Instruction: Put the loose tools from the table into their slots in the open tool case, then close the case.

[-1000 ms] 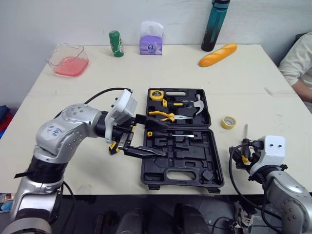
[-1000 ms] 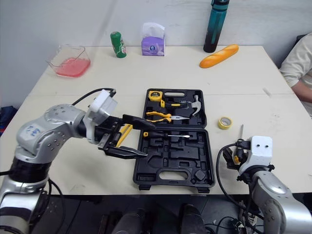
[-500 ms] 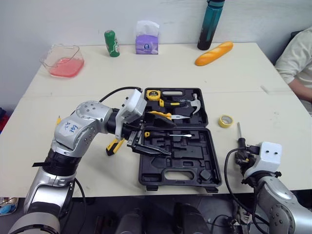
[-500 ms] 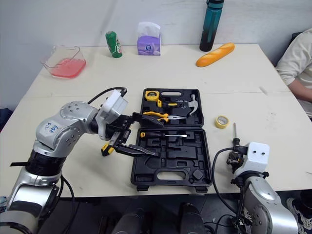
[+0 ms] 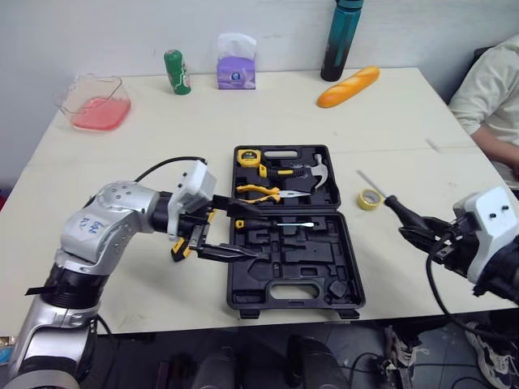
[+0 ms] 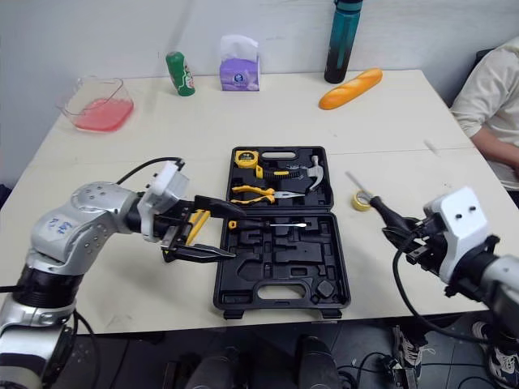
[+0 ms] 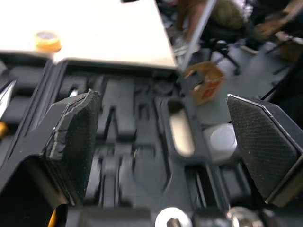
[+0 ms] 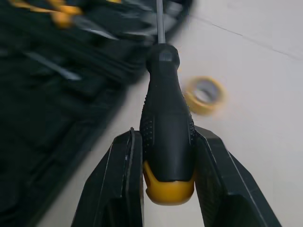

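Note:
The black tool case (image 5: 293,267) lies open mid-table, holding a tape measure (image 5: 247,158), a hammer (image 5: 321,171), yellow pliers (image 5: 263,192) and a thin screwdriver (image 5: 284,224). My left gripper (image 5: 258,233) hovers open over the case's left edge, its fingers (image 7: 75,137) wide apart above empty slots. A yellow-and-black tool (image 5: 183,245) lies on the table beneath that arm. Right of the case, my right gripper (image 5: 423,230) is shut on a black-handled screwdriver (image 8: 165,118) held off the table, shaft aimed toward the case. A yellow tape roll (image 5: 369,198) lies nearby.
Along the far edge stand a pink container (image 5: 91,101), a green bottle (image 5: 174,71), a tissue box (image 5: 235,71) and a teal bottle (image 5: 339,40). A bread loaf (image 5: 347,87) lies beside them. A person's sleeve (image 5: 486,89) reaches in at the right edge.
My right gripper shut on the black-handled screwdriver and raised it off the table at the front right. The left arm stays by the case. The camera shifted.

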Tool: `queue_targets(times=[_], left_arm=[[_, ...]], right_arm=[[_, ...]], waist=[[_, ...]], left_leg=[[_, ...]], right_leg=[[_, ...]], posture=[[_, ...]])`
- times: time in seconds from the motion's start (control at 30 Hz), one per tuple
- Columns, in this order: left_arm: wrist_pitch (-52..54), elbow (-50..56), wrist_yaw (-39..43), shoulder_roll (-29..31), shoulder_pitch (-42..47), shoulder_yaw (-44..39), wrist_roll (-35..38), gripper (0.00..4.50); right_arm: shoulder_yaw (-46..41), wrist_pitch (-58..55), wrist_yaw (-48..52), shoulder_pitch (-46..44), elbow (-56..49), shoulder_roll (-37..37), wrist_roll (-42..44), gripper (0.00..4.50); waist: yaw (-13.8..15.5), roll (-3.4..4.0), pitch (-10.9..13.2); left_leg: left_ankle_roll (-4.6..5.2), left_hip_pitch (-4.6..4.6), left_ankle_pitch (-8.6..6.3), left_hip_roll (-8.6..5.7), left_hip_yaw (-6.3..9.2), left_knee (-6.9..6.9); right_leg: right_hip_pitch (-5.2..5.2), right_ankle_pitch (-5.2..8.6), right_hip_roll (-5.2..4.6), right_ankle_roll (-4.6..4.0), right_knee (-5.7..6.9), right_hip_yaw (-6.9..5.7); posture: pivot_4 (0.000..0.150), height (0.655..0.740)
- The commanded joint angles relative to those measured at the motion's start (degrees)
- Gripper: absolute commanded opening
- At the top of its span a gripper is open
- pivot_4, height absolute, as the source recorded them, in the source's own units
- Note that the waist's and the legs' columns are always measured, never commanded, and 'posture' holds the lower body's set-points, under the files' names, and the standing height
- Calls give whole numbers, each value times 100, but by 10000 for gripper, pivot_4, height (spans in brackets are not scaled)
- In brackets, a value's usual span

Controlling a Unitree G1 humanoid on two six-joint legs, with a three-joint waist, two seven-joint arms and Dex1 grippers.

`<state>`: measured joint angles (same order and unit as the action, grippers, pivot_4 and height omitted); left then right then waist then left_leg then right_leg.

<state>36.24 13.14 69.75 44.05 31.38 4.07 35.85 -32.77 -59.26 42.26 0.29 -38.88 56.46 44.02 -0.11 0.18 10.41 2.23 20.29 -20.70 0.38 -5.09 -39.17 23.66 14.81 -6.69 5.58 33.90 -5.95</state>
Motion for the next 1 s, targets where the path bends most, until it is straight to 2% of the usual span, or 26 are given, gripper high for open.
queue_targets(times=[0.03,0.17,0.27,0.37,0.57,1.0], left_arm=[[-107,368,-74,311,-333,-292,-121,45000],[-168,460,-261,401,-534,-358,-233,45000],[-214,555,-419,382,-634,-354,-323,45000],[-215,601,-473,369,-672,-355,-331,45000],[-302,554,-493,345,-678,-287,-427,45000],[-265,674,-576,235,-599,-193,-445,45000]], right_arm=[[1134,713,1580,-876,807,826,4,10022],[2850,1524,2578,-2086,1664,1159,-846,10022],[4000,2253,3098,-2992,2410,937,-1773,10022],[4643,2598,3418,-3630,3002,603,-2273,10022],[5125,3175,3838,-4061,3638,161,-2848,10022],[5200,3224,3852,-4278,4021,-415,-3342,10022]], waist=[[-12,-6,4],[26,-23,14],[39,-24,17],[8,-25,18],[20,-24,19],[6,-22,20]], left_leg=[[1,0,0,-2,-5,-1],[-1,1,-4,-2,-6,-4],[-2,16,-6,-14,-5,-6],[2,29,-6,-29,-11,-8],[2,37,-5,-32,-8,-15],[-3,38,-8,-25,-4,-50]], right_leg=[[1,-1,-4,0,0,3],[5,-1,-13,1,-5,1],[17,-1,-68,0,-4,-19],[24,-5,-77,8,-7,-27],[26,-6,-64,10,-4,-84],[21,-8,-76,14,16,-84]], posture=[[1500,7314],[1500,7314],[1500,7314],[1500,7314],[1500,7314],[1500,7314]])
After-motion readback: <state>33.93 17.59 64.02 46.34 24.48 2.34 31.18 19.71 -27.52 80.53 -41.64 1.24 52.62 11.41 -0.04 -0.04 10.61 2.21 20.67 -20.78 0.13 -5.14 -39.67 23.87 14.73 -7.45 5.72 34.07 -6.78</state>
